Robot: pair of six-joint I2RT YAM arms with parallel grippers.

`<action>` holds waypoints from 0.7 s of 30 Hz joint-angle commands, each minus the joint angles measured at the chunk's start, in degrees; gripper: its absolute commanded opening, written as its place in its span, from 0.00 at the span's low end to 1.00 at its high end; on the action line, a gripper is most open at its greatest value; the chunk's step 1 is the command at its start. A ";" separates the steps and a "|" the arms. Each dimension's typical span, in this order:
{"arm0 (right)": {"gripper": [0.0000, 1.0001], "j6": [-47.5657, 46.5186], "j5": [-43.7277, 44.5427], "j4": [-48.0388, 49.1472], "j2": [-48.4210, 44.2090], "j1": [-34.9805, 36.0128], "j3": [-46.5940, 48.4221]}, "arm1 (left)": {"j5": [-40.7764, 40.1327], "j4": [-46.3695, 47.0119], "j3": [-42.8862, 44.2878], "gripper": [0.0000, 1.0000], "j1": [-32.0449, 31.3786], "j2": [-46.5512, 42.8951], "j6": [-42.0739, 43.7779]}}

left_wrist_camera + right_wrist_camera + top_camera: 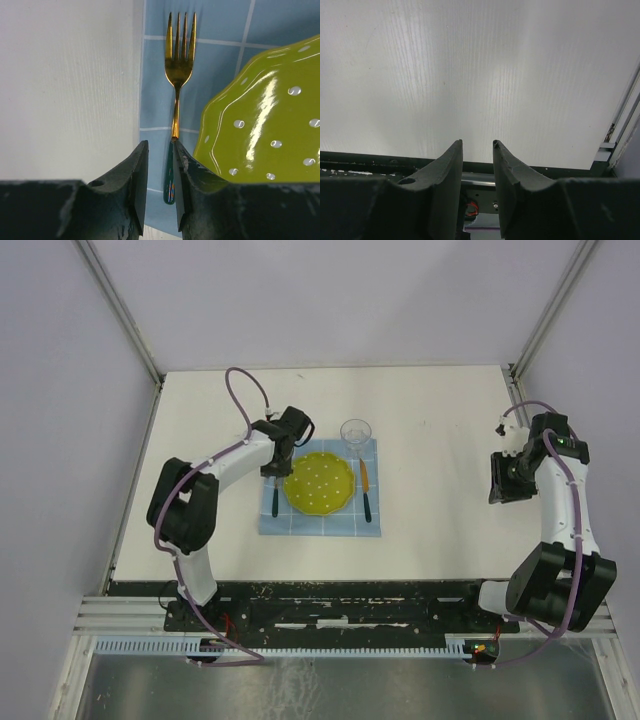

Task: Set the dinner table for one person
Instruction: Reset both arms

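1. A robotics lab test cell is shown.
2. The dinner table [440, 530] is enclosed by plain white panels [60, 420] held in metal corner posts [121, 310].
3. The left arm [185, 505] and the right arm [565, 525] are bolted to a scuffed black base plate [340, 605] on an aluminium rail [120, 615].
4. Purple cabling [230, 390] is looped along the arms.

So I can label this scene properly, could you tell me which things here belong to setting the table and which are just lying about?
Part of the job: dinner table, blue gridded cloth, green plate, fork, knife, clear cup.
Lying about: nothing loose that I can see; only the rig's black base rail.
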 commanded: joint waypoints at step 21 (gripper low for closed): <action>0.41 1.30 -3.21 1.17 13.62 15.17 16.01 | 14.88 18.66 -6.29 0.46 14.40 -24.91 29.61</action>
